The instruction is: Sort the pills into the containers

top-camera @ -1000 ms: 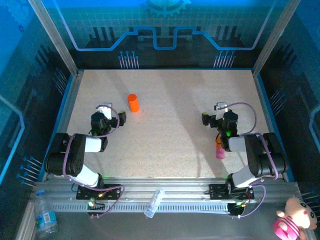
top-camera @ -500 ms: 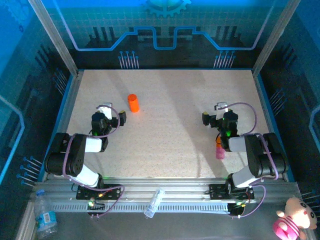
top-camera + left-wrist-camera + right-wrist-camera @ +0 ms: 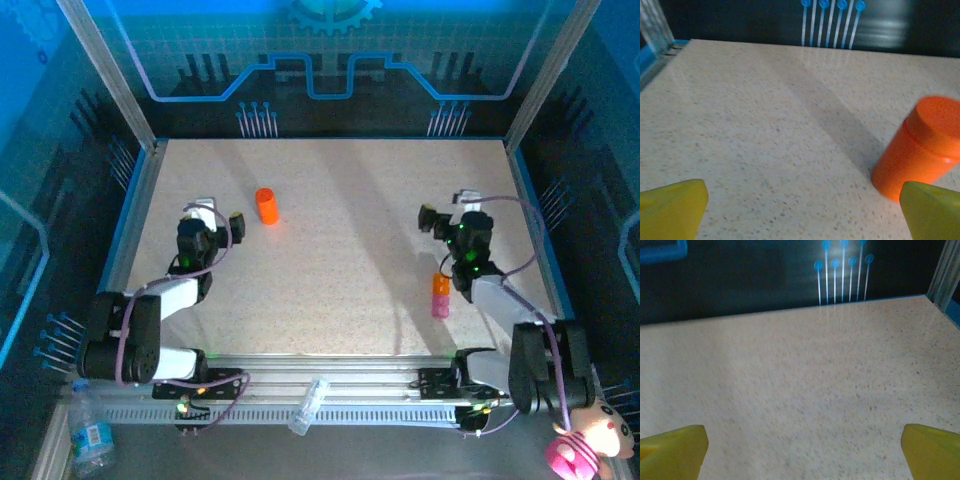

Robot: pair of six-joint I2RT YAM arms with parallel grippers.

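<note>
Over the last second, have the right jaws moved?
Yes. The right jaws shifted rightward and slightly toward the far wall, away from the containers, which stayed put.

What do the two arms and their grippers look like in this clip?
Both the left arm and right arm have black joints with white link shells, and thin purple cables looping along them. The left gripper and right gripper have blunt yellow wedge fingertips.

Both arms (image 3: 182, 288) higher; containers (image 3: 440, 296) less hidden
</note>
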